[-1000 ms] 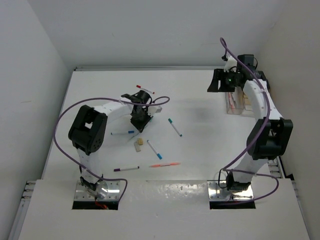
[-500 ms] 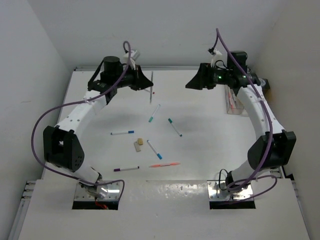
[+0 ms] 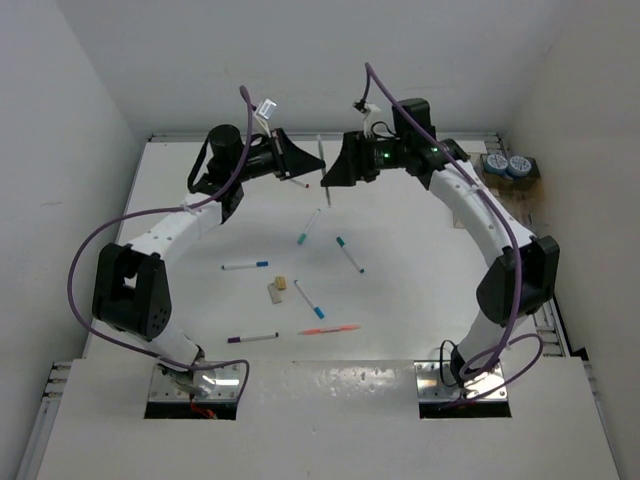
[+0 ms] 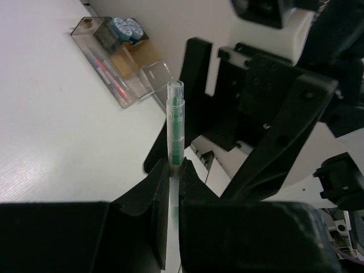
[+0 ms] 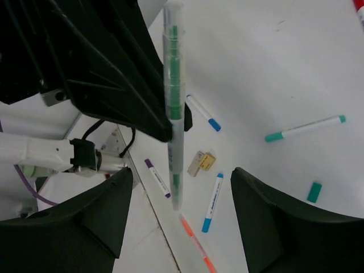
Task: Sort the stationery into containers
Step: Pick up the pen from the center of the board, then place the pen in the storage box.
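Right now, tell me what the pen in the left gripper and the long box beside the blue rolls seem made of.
Pen: probably clear, glossy plastic; green shows through the barrel. Long box: likely transparent hard plastic; the pens inside show through its walls, and the edges glint.
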You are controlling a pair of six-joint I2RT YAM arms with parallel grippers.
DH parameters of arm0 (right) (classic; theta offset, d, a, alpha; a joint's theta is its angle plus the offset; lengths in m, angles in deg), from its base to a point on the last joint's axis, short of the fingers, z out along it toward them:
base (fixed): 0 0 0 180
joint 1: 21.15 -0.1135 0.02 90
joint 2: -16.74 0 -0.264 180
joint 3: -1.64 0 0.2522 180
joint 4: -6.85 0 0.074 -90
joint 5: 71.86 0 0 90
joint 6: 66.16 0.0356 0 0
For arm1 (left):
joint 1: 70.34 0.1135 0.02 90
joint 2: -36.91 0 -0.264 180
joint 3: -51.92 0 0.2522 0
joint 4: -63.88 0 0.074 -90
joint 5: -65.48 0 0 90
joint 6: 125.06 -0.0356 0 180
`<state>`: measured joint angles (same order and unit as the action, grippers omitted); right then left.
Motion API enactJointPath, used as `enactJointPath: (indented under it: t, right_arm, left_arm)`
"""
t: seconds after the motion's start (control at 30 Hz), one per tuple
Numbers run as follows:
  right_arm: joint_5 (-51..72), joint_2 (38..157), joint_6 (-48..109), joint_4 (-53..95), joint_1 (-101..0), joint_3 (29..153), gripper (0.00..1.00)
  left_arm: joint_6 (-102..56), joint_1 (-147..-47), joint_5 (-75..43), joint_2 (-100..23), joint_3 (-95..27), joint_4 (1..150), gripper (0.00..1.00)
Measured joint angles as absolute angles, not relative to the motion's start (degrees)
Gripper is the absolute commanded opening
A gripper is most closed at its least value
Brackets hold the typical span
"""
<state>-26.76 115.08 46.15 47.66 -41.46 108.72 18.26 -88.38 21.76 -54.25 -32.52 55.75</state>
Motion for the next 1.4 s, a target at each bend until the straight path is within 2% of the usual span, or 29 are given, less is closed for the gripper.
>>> enactJointPath:
  t: [0.1, 0.13, 0.2, 0.27, 0.3, 0.37, 0.4, 0.5, 0.67, 0.73, 0.93, 1.1, 1.23, 1.3, 1.33, 1.4]
  right_arm:
    - [-25.8, 116.7, 46.1, 47.7, -43.1, 108.9, 0.66]
    - [-25.5, 117.1, 46.1, 47.8, -43.3, 109.0, 0.62]
    - [-25.1, 117.9, 46.0, 47.7, -43.5, 109.2, 0.42]
    - [-25.3, 118.1, 46.3, 47.7, -43.7, 109.5, 0.13]
    - [-25.5, 118.1, 46.1, 47.8, -43.8, 109.8, 0.07]
    - [-25.1, 118.1, 45.7, 48.2, -44.3, 110.5, 0.0]
    - [-24.4, 118.1, 45.6, 48.1, -44.2, 110.5, 0.0]
    - [-23.0, 117.9, 44.4, 48.6, -41.2, 110.4, 0.0]
    - [-17.1, 115.6, 38.0, 53.0, -29.1, 108.6, 0.0]
    - [-14.2, 115.5, 35.0, 54.3, -22.8, 108.6, 0.0]
    - [-1.3, 124.9, 24.2, 60.5, -9.8, 116.3, 0.0]
    - [3.0, 138.3, 19.2, 63.7, -7.2, 125.2, 0.0]
    - [5.3, 144.7, 18.0, 64.9, -7.4, 127.5, 0.0]
    - [6.7, 146.2, 17.7, 65.2, -7.5, 127.5, 0.05]
    - [7.6, 146.8, 17.6, 65.3, -7.5, 127.5, 0.13]
    - [9.5, 147.6, 17.4, 65.3, -7.7, 127.5, 0.19]
  left_arm:
    - [20.2, -88.4, 22.3, -54.2, -32.3, 53.5, 0.0]
    - [20.6, -88.4, 22.5, -54.2, -32.2, 52.9, 0.0]
    - [21.1, -88.4, 22.7, -54.2, -31.9, 52.1, 0.0]
    - [21.0, -88.5, 22.3, -54.3, -31.6, 51.8, 0.07]
    - [21.0, -88.5, 21.9, -54.3, -31.4, 51.6, 0.22]
    - [20.6, -88.5, 21.2, -54.5, -31.3, 51.8, 0.4]
    - [20.0, -88.4, 21.3, -54.5, -31.4, 52.5, 0.61]
    - [14.6, -88.3, 20.1, -54.6, -33.0, 60.8, 0.86]
    - [-4.4, -88.1, 11.0, -56.4, -44.8, 84.3, 0.87]
    - [-11.7, -88.6, 6.1, -56.6, -47.8, 90.1, 1.0]
    - [-29.0, -95.7, -6.0, -55.1, -44.8, 100.5, 1.0]
    - [-38.0, -99.0, -10.3, -55.1, -40.6, 106.2, 1.0]
    - [-42.0, -99.3, -12.3, -55.1, -38.1, 107.9, 1.0]
    - [-44.3, -99.6, -11.3, -55.1, -36.9, 108.7, 1.0]
    - [-45.8, -99.8, -10.3, -55.1, -36.4, 109.6, 0.99]
    - [-48.7, -101.5, -8.9, -55.1, -35.6, 111.9, 0.93]
